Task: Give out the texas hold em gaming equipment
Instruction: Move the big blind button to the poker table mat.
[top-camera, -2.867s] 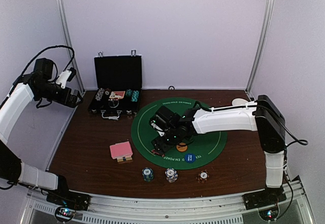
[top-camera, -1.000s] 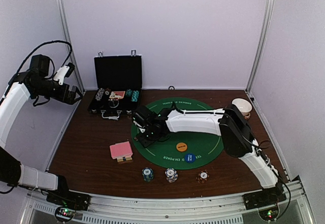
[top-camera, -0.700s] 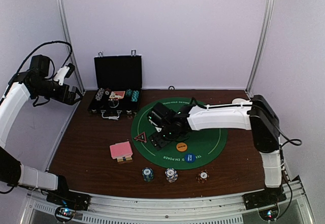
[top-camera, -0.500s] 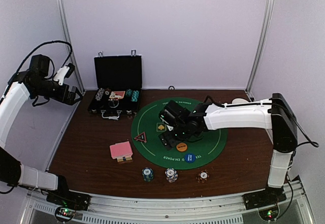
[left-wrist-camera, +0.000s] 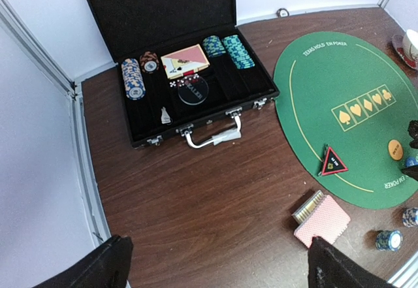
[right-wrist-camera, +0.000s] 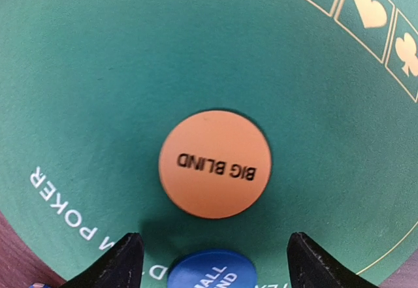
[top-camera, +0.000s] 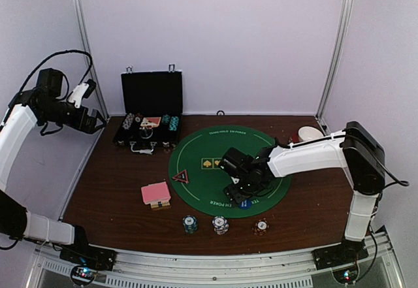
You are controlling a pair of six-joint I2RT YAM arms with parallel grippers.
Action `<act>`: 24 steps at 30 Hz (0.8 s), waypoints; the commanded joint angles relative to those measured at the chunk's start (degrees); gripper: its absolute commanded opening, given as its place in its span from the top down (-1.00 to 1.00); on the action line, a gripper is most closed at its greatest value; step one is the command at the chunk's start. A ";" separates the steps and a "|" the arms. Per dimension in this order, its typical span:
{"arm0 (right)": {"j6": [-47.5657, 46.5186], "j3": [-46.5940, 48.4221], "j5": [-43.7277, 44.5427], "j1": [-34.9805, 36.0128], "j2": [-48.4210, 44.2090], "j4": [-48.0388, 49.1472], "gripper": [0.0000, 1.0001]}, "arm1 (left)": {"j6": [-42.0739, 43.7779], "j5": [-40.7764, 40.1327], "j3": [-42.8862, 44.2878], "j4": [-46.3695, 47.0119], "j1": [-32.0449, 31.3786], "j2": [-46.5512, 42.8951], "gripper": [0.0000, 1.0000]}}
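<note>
My right gripper point(right-wrist-camera: 214, 252) is open and empty, low over the green mat point(top-camera: 202, 147). The orange "BIG BLIND" disc point(right-wrist-camera: 215, 164) lies just ahead of its fingertips and the blue disc point(right-wrist-camera: 212, 272) lies between them. In the top view this gripper point(top-camera: 244, 193) covers the orange disc. The red-edged triangle point(top-camera: 181, 177) lies at the mat's left edge. The pink-backed card deck point(top-camera: 155, 193) lies left of the mat. Three chip stacks, teal point(top-camera: 190, 223), blue-white point(top-camera: 220, 224) and red point(top-camera: 262, 225), stand near the front edge. My left gripper point(left-wrist-camera: 219, 262) is open and empty, held high at the far left.
The open black case point(top-camera: 150, 118) stands at the back left with more chips and a card deck inside; it also shows in the left wrist view point(left-wrist-camera: 176, 72). A red-and-white bowl point(top-camera: 309, 133) stands at the back right. Metal frame posts rise at both back corners.
My right gripper left the triangle at the mat's left edge, then moved right to the orange and blue discs. The left arm has barely moved.
</note>
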 commanded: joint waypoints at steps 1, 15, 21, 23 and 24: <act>1.44 -0.45 -1.92 -1.95 -0.51 2.96 -0.52 | 0.27 1.57 2.38 0.39 0.40 -0.08 -0.95; 1.47 3.42 -4.99 -4.24 5.34 3.30 -0.14 | 0.34 2.44 3.09 0.34 0.40 0.36 -0.95; 1.52 7.09 -3.72 -7.39 8.11 3.69 0.10 | 0.60 2.43 3.11 0.41 0.40 0.45 -0.95; 0.72 9.49 -2.86 -8.41 9.58 3.14 0.16 | 0.64 2.43 3.11 0.38 0.40 0.41 -0.95; 0.20 10.85 -2.16 -8.99 10.54 2.98 0.17 | 0.62 2.41 3.03 0.35 0.40 0.36 -0.95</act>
